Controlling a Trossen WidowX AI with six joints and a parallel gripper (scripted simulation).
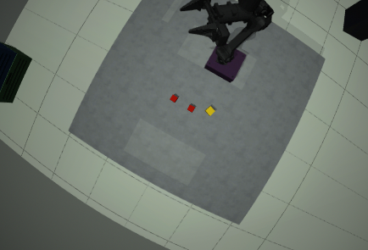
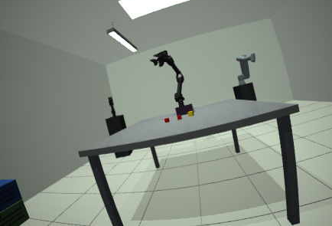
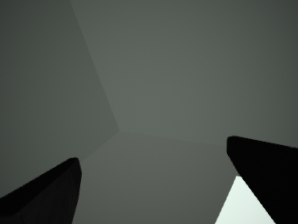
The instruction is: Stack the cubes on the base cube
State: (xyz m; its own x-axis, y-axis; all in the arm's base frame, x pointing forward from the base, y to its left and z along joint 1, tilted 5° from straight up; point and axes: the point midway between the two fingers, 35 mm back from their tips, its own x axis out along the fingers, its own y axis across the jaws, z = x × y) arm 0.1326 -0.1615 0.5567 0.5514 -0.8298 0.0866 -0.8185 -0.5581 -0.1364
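Observation:
Two small red cubes lie apart on the table: one red cube point(image 1: 174, 98) point(image 2: 167, 120), and another red cube point(image 1: 192, 108) point(image 2: 179, 117) nearer the yellow cube. The slightly larger yellow cube point(image 1: 210, 111) point(image 2: 190, 113), which looks like the base, sits beside them with nothing on top. My gripper point(image 1: 186, 20) point(image 2: 155, 63) point(image 3: 155, 155) is open and empty, raised high above the table and well away from the cubes. The wrist view shows only the two spread fingers, walls, ceiling and a bright light panel; no cube is visible there.
The arm stands on a dark purple base block point(image 1: 224, 68) point(image 2: 184, 109) at the back of the grey table point(image 1: 254, 143) point(image 2: 245, 110). Other arms on black pedestals stand beyond the table. Blue and green crates are on the floor at the left.

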